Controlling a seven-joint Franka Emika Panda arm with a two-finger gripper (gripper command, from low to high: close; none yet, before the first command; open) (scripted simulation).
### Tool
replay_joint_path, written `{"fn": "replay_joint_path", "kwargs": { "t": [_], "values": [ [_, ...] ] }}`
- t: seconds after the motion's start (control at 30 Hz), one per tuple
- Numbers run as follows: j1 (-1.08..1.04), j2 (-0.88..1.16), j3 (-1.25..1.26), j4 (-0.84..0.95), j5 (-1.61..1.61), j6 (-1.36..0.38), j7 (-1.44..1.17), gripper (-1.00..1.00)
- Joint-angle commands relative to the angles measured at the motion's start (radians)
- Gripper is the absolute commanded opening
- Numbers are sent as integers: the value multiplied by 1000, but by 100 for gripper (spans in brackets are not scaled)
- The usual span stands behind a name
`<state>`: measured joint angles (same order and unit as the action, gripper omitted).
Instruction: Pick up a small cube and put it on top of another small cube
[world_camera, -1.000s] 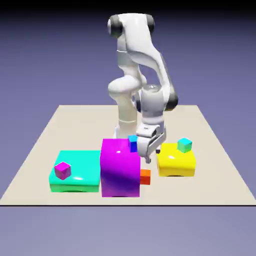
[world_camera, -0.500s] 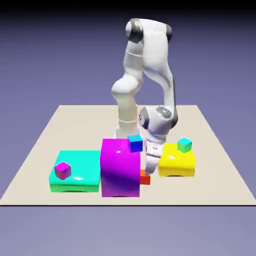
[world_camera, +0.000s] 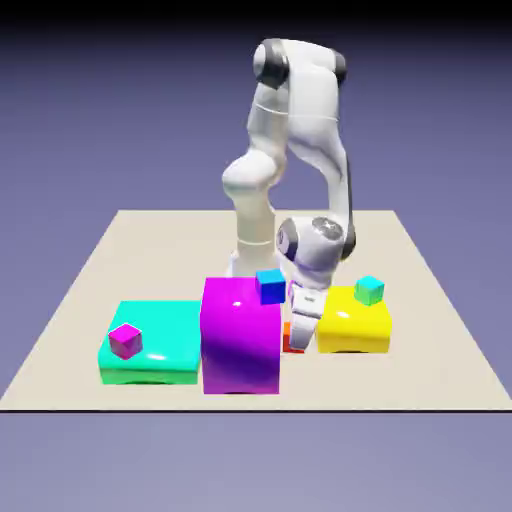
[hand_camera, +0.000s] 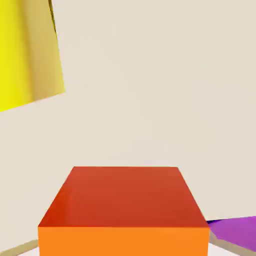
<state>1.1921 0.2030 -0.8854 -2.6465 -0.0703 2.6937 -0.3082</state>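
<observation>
The small orange-red cube (world_camera: 287, 337) shows only as a sliver in the narrow gap between the big magenta block (world_camera: 240, 340) and the yellow block (world_camera: 352, 322). My gripper (world_camera: 296, 335) reaches down into that gap and is shut on the cube. In the hand view the cube (hand_camera: 123, 200) sits large at the bottom middle and hides both fingertips. The other small cube, teal-green (world_camera: 369, 290), rests on top of the yellow block, up and toward the exterior view's right of my gripper.
A small blue cube (world_camera: 270, 286) sits on the magenta block's far right corner, close to my wrist. A flat turquoise block (world_camera: 160, 345) on the left carries a small magenta cube (world_camera: 125, 340). The hand view shows the yellow block (hand_camera: 25, 50) and a magenta block corner (hand_camera: 235, 232).
The arm came down into the gap between the magenta and yellow blocks, and the jaws closed on the orange-red cube. The cube now shows slightly higher in the exterior view.
</observation>
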Motion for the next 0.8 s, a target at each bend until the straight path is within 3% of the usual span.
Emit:
{"fn": "replay_joint_path", "kwargs": {
  "t": [0.0, 0.77],
  "values": [
    [8, -27, -22, 33, -8, -16, -39, -100],
    [-317, -589, 785, -59, -166, -245, -775, -100]
  ]
}}
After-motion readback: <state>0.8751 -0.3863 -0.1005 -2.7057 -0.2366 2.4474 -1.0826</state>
